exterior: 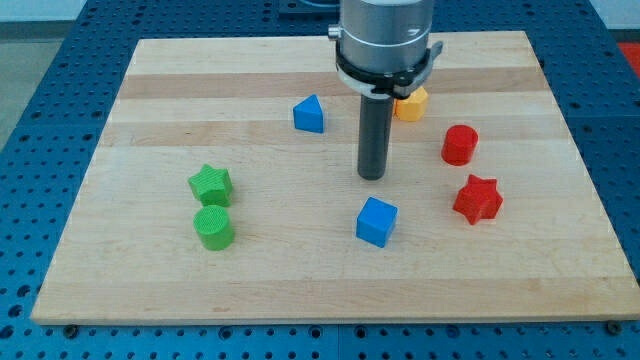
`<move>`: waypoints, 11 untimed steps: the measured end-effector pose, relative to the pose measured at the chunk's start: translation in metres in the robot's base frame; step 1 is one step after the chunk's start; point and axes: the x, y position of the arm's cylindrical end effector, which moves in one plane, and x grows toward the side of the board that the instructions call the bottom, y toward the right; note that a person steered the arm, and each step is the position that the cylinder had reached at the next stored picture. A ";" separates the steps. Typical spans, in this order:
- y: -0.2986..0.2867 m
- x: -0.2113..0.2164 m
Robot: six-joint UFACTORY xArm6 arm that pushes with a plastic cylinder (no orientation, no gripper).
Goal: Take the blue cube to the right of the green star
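Observation:
The blue cube [376, 221] lies on the wooden board, right of centre toward the view's bottom. The green star [211, 185] lies at the view's left, far from the cube. My tip [372, 176] stands just above the blue cube in the view, a short gap away and not touching it. The rod rises from the tip to the grey arm body at the view's top.
A green cylinder [214, 227] sits just below the green star. A blue triangular block [309, 114] lies up and left of my tip. A yellow block [411, 103] is partly hidden behind the rod. A red cylinder [460, 145] and a red star [477, 199] lie at the right.

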 end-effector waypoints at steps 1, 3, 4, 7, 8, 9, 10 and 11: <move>0.034 0.017; 0.037 0.046; 0.037 0.072; 0.030 0.104; -0.012 0.086; -0.032 0.075; -0.034 0.067; -0.059 0.049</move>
